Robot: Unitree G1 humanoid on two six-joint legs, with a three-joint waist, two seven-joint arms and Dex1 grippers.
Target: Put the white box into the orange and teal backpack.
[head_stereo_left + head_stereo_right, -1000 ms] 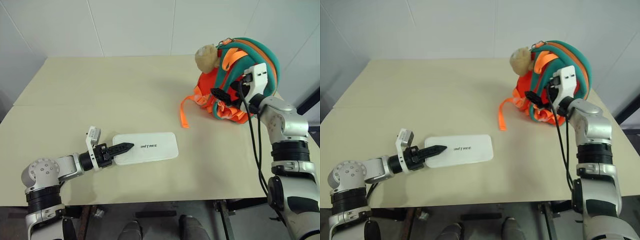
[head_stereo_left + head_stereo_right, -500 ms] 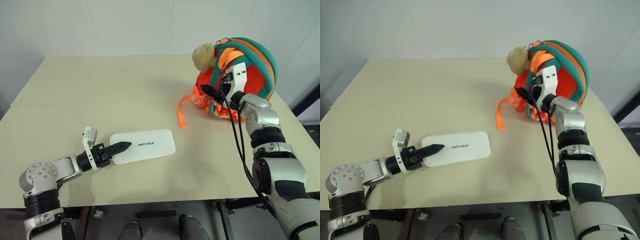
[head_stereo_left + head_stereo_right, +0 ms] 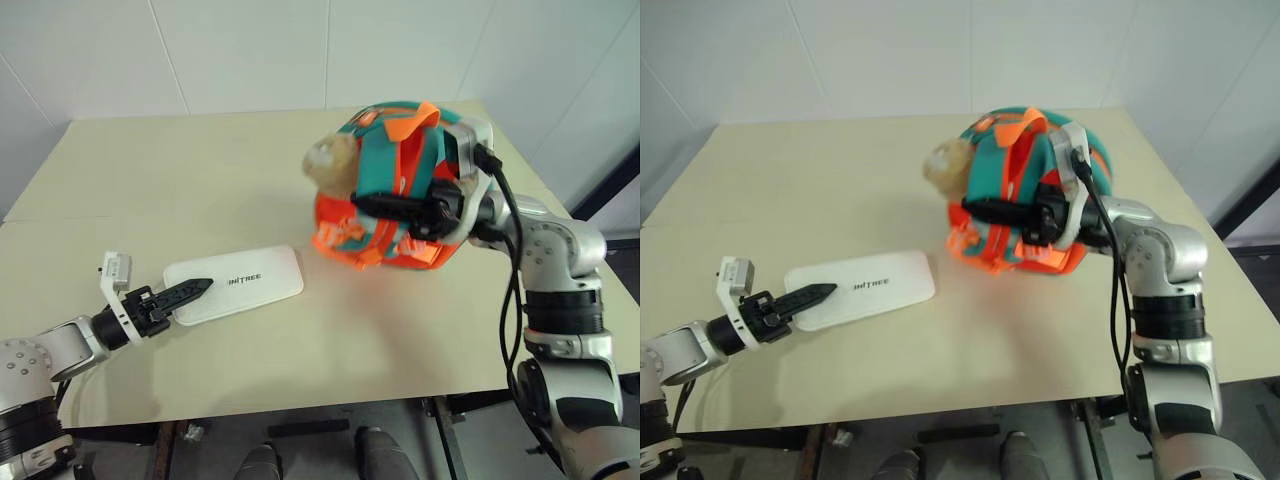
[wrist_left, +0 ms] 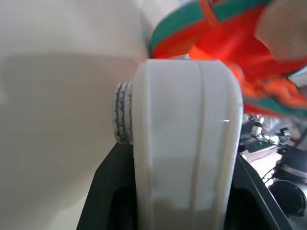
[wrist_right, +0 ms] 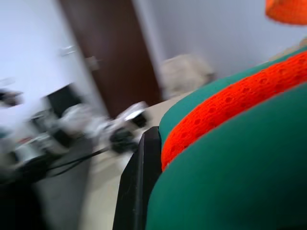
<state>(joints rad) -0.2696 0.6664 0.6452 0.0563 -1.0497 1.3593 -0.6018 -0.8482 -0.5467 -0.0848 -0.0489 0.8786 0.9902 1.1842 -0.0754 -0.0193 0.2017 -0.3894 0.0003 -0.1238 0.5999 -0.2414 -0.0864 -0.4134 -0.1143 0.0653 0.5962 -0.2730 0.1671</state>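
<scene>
The white box [image 3: 245, 283] is held a little above the table near the front left, lettering up. My left gripper [image 3: 200, 287] is shut on its left end; in the left wrist view the box [image 4: 184, 143] stands edge-on between the black jaws. The orange and teal backpack [image 3: 420, 160] sits right of centre, straps facing up, with its beige plush cat [image 3: 330, 160] on the left side. My right gripper [image 3: 362, 203] reaches across the backpack from the right and is shut on its teal and orange straps [image 5: 240, 124], which press against one finger [image 5: 136, 191].
The beige table [image 3: 200, 170] has bare room behind the box and between box and backpack. White walls stand behind it, and its right edge lies just beyond the backpack.
My right gripper closed on the backpack's straps and pulled the backpack from the far right corner toward the table's middle. My left gripper drew the box slightly left. The camera has shifted too.
</scene>
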